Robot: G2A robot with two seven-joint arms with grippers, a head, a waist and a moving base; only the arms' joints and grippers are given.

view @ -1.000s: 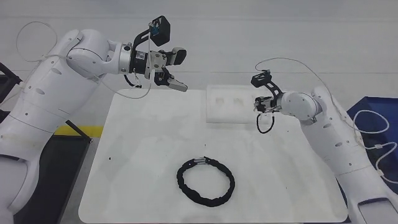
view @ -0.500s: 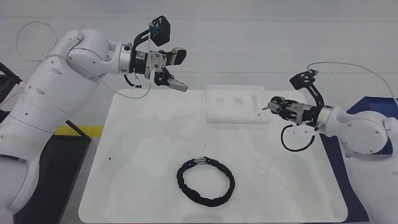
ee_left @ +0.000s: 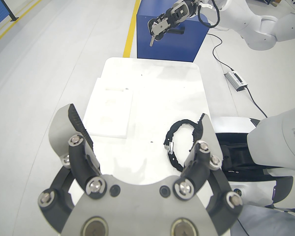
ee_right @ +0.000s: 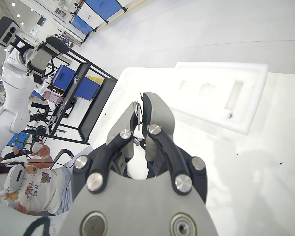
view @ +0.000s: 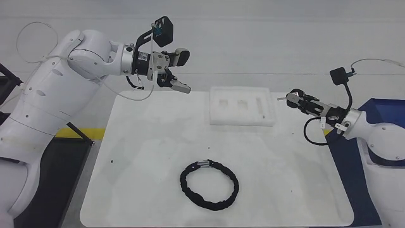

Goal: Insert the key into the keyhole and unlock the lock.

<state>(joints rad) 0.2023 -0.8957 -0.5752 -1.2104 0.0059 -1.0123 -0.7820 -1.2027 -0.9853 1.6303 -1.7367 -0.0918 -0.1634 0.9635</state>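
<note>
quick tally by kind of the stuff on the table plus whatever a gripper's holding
black cable lock: 1
white foam tray: 1
key: 1, pinched in the right gripper, off the table
total: 3

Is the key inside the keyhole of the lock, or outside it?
Outside. The right hand grips the small metal key, apart from the black ring-shaped cable lock lying on the white table.

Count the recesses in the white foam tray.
3, in a row on the foam tray: a small square recess, a second beside it, a long slot nearest the right tool.
</note>
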